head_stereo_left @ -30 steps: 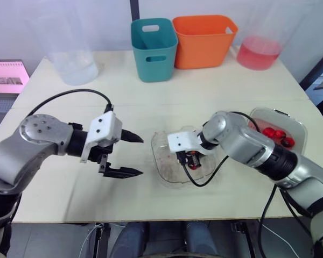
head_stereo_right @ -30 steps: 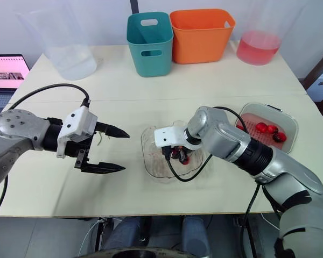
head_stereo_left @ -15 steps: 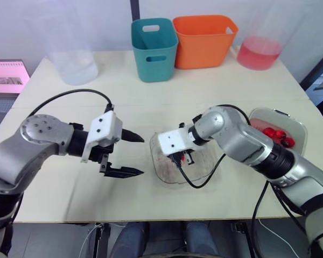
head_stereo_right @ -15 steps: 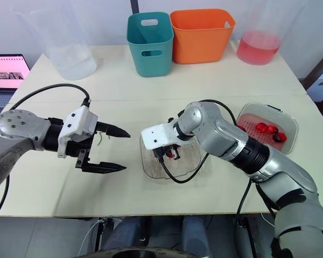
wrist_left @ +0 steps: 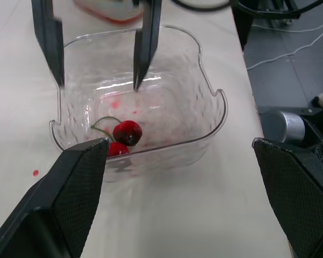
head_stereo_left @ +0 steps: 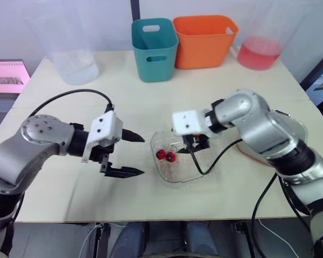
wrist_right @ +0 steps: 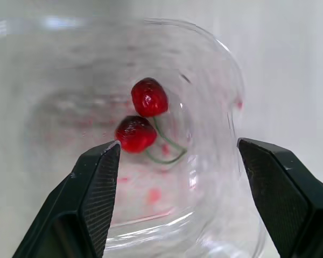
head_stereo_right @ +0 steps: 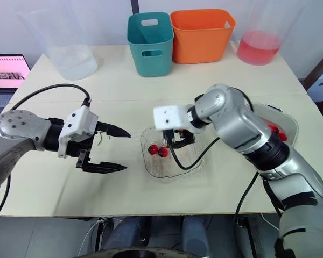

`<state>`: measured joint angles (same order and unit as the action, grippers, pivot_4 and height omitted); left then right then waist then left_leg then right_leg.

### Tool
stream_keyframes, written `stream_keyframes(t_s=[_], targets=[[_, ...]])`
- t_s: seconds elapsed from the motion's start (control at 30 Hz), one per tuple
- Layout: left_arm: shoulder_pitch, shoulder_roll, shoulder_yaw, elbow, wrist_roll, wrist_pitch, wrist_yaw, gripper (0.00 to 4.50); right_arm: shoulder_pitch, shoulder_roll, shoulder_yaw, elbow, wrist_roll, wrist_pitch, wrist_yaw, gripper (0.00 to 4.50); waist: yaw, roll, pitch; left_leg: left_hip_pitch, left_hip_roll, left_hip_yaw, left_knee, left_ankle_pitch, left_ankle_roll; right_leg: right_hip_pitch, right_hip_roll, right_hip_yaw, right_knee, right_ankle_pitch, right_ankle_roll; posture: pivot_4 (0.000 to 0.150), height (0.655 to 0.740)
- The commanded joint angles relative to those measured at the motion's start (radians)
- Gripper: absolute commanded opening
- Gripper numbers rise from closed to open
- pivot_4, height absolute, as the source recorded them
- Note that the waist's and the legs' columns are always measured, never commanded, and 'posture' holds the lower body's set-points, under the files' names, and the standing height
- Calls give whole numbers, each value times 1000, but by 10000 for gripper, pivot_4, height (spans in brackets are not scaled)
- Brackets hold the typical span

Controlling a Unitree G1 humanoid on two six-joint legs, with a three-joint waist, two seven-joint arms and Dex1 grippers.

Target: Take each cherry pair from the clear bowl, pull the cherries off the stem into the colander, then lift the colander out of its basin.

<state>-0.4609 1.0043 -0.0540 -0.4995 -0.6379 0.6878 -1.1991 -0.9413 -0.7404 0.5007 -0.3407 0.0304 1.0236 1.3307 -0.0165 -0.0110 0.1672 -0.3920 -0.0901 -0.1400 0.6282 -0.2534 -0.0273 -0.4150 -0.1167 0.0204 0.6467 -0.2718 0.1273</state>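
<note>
The right pincer (head_stereo_left: 196,146) hangs open and empty over the clear bowl (head_stereo_left: 176,181), which sits near the front middle of the bench (head_stereo_left: 204,91). Inside lies one cherry pair (head_stereo_left: 166,155): two red cherries side by side across the bench, toward the bowl's left wall, their green stem looping off to the far side. The left pincer (head_stereo_left: 141,156) hovers just beside the bowl, spread wide, holding nothing. The colander (head_stereo_right: 288,126) sits to the right, mostly behind the arm; I make out perhaps two cherries in it.
</note>
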Motion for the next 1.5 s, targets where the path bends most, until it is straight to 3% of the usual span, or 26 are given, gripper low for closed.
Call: stream_keyframes(t_s=[0.03, 0.2, 0.47, 1.1, 1.2, 1.33, 1.37, 1.5], targets=[[-5, 36, 11, 23, 50, -47, -28, 45000, 8, 22, -35, -73, 101, 279, -48, 37054, -1, 0, 0, 0, 0, 0, 0, 0, 0, 0, 0, 0, 0, 0, 0, 1500, 7400], [-16, 43, 3, 54, 79, -74, -55, 45000, 14, 86, -49, -76, 193, 488, -163, 37054, 1, 0, 0, 0, 0, 0, 0, 0, 1, 0, -1, 0, 0, 0, 0, 1500, 7400], [-31, 30, -5, 61, 93, -78, -65, 45000, 43, 164, -36, -30, 280, 559, -336, 37054, 1, 0, 0, 0, 0, 0, 0, 0, 0, 0, -1, 0, 0, 0, 0, 1500, 7400], [-26, 10, 2, 44, 84, -60, -44, 45000, 37, 145, 127, 43, 264, 318, -502, 37054, -2, 0, 0, 0, 0, 0, 0, 0, 0, -1, -1, 0, 1, 0, 0, 1500, 7400], [-25, 9, 2, 43, 84, -61, -42, 45000, 37, 134, 158, 46, 247, 273, -508, 28685, -2, 0, 0, 0, 0, 0, 0, 0, 0, -1, -1, 0, 1, 0, 0, 1500, 7400], [-21, 10, 5, 43, 83, -62, -40, 45000, 34, 107, 183, 36, 227, 224, -503, 8811, -2, 0, 0, 0, 0, 0, 0, 0, 0, -1, -1, 0, 1, 0, 0, 1500, 7400], [-20, 10, 5, 43, 82, -62, -39, 45000, 29, 92, 190, 27, 215, 202, -499, 5883, -2, 0, 0, 0, 0, 0, 0, 0, 0, -1, -1, 0, 1, 0, 0, 1500, 7400], [-19, 10, 11, 46, 79, -62, -39, 45000, 0, 28, 173, -13, 193, 122, -460, 4548, -1, 0, 0, 0, 0, 0, 0, 0, 0, -1, -1, 0, 0, 0, 0, 1500, 7400]])
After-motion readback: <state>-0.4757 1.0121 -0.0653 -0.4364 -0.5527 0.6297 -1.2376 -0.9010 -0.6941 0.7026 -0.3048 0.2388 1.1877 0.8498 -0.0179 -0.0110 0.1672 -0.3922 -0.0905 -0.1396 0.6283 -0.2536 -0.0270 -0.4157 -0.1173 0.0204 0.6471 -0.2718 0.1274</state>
